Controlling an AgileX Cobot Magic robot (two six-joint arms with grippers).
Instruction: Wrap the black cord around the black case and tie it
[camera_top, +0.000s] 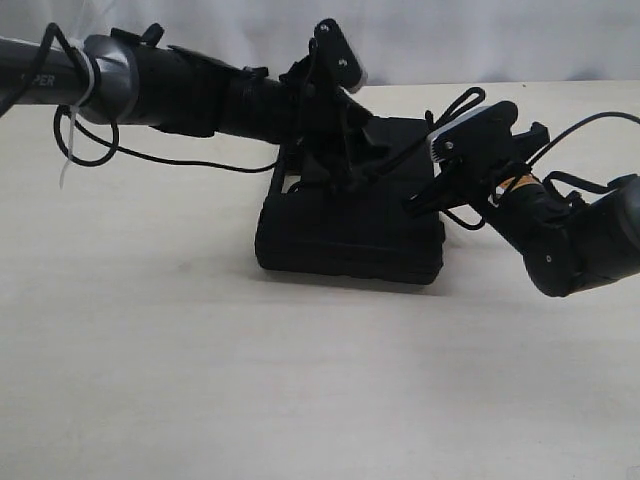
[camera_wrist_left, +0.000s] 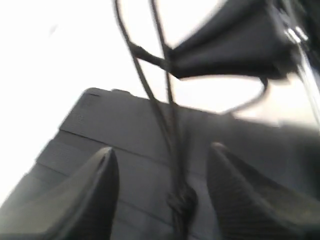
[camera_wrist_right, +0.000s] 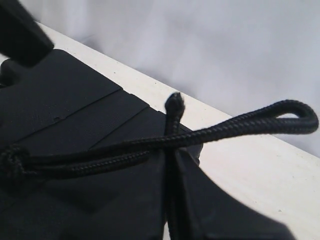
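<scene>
black case (camera_top: 350, 240): matte black, ridged lines on lid | black cord (camera_wrist_right: 150, 147): black, braided weave | table (camera_top: 200, 380): pale cream, plain | left arm (camera_top: 130, 80): grey sleeve, then black | zip tie (camera_top: 88, 75): white | right arm (camera_top: 580, 240): black, small orange fleck, possibly a label

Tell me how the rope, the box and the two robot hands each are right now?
black cord: tied in a knot over the case lid, with its loop end pinched.
black case: closed, lying flat on the table.
left gripper: open, one finger on each side of the knot.
right gripper: shut on the black cord.
</scene>
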